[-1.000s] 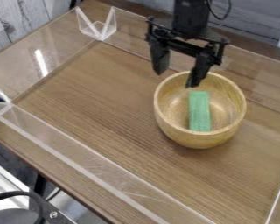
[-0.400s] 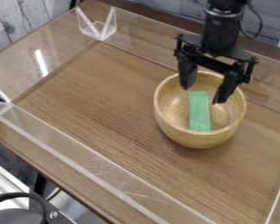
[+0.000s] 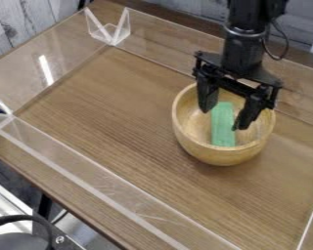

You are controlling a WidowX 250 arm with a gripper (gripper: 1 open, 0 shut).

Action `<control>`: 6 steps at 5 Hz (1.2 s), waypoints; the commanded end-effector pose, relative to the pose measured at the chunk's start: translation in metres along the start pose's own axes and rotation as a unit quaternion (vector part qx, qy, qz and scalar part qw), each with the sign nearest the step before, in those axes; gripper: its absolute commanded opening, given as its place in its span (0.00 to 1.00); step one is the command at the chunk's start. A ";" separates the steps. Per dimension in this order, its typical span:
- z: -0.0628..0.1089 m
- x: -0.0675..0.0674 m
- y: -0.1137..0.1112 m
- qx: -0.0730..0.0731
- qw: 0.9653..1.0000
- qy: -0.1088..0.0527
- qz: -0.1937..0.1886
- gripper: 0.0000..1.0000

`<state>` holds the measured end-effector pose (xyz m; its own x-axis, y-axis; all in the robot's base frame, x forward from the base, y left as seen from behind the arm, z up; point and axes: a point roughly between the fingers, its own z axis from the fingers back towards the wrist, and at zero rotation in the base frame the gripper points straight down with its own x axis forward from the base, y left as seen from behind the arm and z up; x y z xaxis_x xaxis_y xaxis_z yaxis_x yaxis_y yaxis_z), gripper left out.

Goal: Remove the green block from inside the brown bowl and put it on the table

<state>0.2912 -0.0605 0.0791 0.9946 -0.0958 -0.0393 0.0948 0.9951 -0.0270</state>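
The claw (image 3: 230,106) hangs spread wide and empty, fingers straddling the green block (image 3: 223,125) inside the brown bowl (image 3: 199,144).

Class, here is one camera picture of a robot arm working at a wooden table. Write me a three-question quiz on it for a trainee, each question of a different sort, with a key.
1. True or false: the green block lies on the table, outside the brown bowl.
2. Multiple choice: the gripper is A) shut on the block, B) open, its fingers either side of the block's far end, C) open over bare table.
3. Short answer: which way does the gripper point?

Key
1. False: the block lies inside the bowl.
2. B.
3. Straight down, into the bowl.
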 end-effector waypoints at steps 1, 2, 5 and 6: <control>0.009 0.002 -0.002 0.010 1.000 -0.018 -0.009 0.00; 0.004 0.007 -0.001 0.009 1.000 -0.012 -0.009 0.00; -0.002 0.014 0.001 0.005 1.000 0.015 -0.011 0.00; 0.001 0.012 0.004 -0.015 1.000 0.014 0.006 1.00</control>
<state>0.2948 -0.0586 0.0609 0.9869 -0.0883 -0.1349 0.0821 0.9953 -0.0505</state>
